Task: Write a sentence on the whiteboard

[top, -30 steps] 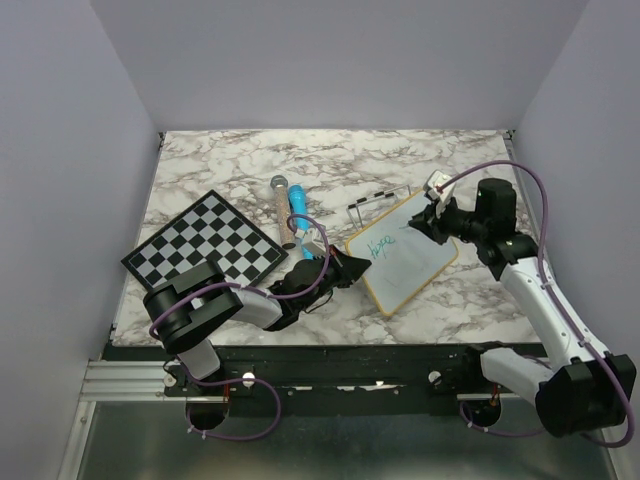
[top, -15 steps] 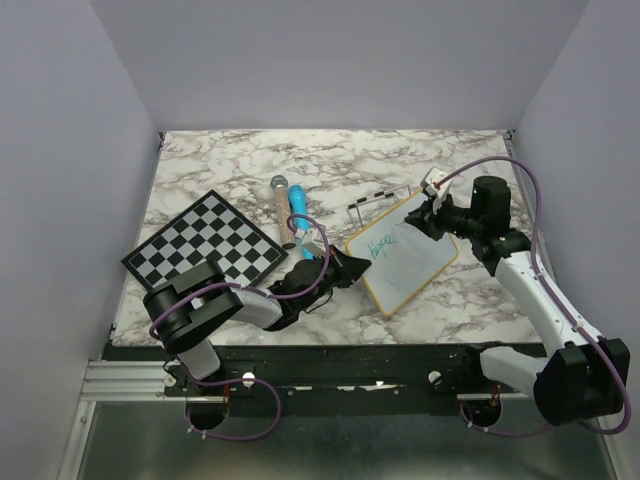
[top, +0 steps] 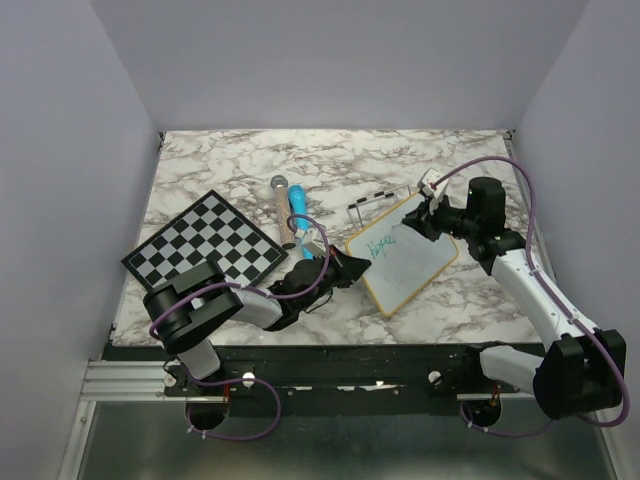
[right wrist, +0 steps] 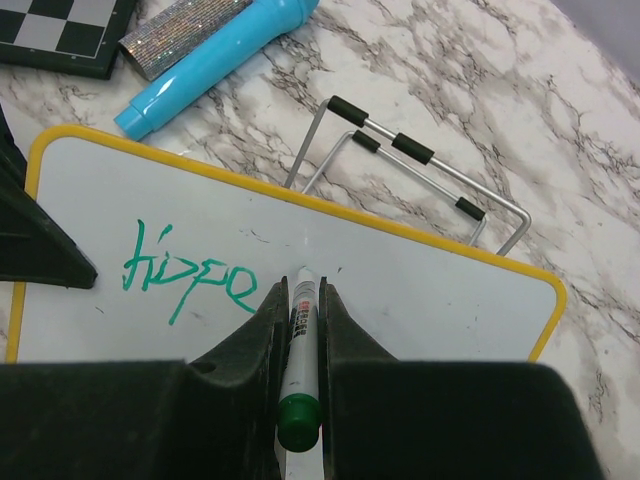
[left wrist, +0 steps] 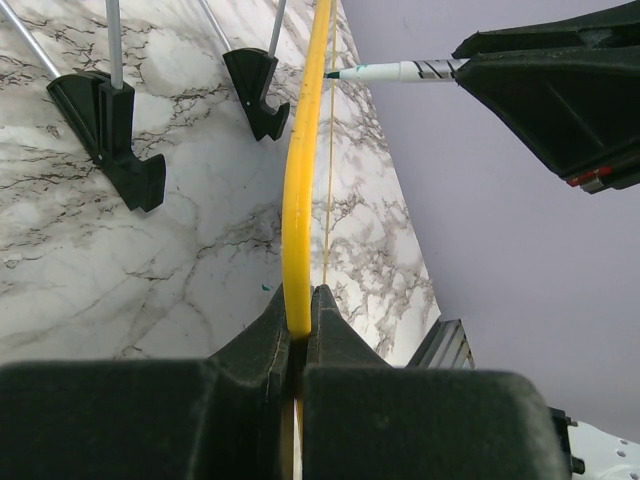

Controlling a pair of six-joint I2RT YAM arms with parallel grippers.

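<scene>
At the near side of the white-and-grey marbled table point(top: 455, 160), the left jaws were seen clamped together on the near-left rim of the small rectangular whiteboard with a yellowish frame and rounded corners point(top: 410, 258); in the left wrist view that rim was pinched edge-on between the two black pads. The whiteboard was placed right of the table's centre, turned diagonally to the table's edges, with its long side running away to the right. One green handwritten word, reading about "Hope" point(right wrist: 187, 274), was written on the board's left part, while the remaining white surface was left blank. Over the board's far corner, the right jaws were closed on a white marker with a green end point(right wrist: 299, 345), its tip pointed at the white surface just right of the green word; whether the tip touched the board could not be told. Just beyond the whiteboard, a bent metal wire stand with black sleeves point(right wrist: 425, 160) was laid on the table. Further left, a light-blue cylinder point(top: 297, 205) was seen beside a stick with a glittery silver head point(top: 279, 190), and a black-and-white chessboard point(top: 205, 245) was set close beside them at the left.
</scene>
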